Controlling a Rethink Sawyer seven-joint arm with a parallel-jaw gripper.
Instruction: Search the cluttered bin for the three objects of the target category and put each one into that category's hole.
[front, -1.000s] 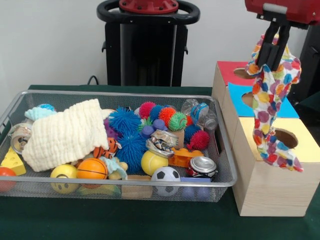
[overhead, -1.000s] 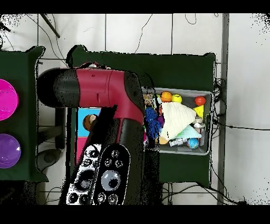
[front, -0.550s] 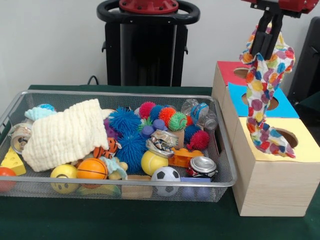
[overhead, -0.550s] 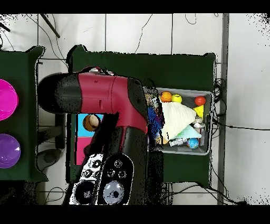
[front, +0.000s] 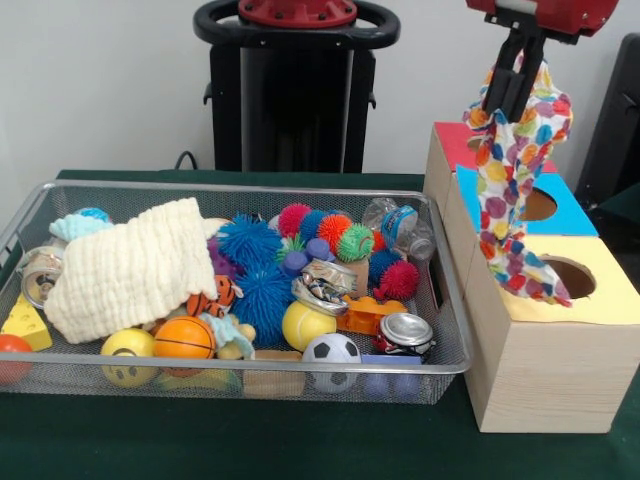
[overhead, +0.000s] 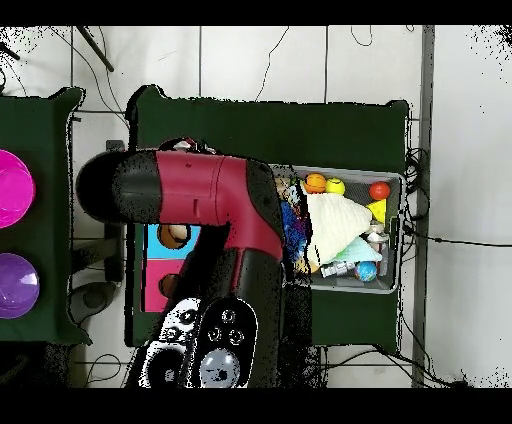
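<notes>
A polka-dot cloth (front: 515, 190) hangs from my gripper (front: 500, 104), which is shut on its top end above the wooden box (front: 545, 375). The cloth drapes in front of the blue panel's hole (front: 538, 205), and its lower end rests near the yellow panel's hole (front: 570, 277). The red panel (front: 455, 140) lies behind it. In the wire bin (front: 455, 365) a cream cloth (front: 130, 265) lies at the left over the other items. In the overhead view the arm (overhead: 200, 190) hides the gripper and the hanging cloth; the cream cloth (overhead: 335, 225) shows in the bin (overhead: 395, 180).
The bin also holds spiky balls (front: 250, 265), a crushed can (front: 405, 330), a plastic bottle (front: 400, 222), a soccer ball (front: 331, 350), an orange ball (front: 183, 338) and a cheese wedge (front: 25, 322). A round pink disc and a round purple one (overhead: 12, 188) sit on a side table in the overhead view.
My gripper has shifted left with the polka-dot cloth, from over the yellow panel toward the blue and red panels. The cloth's tail has dragged left with it.
</notes>
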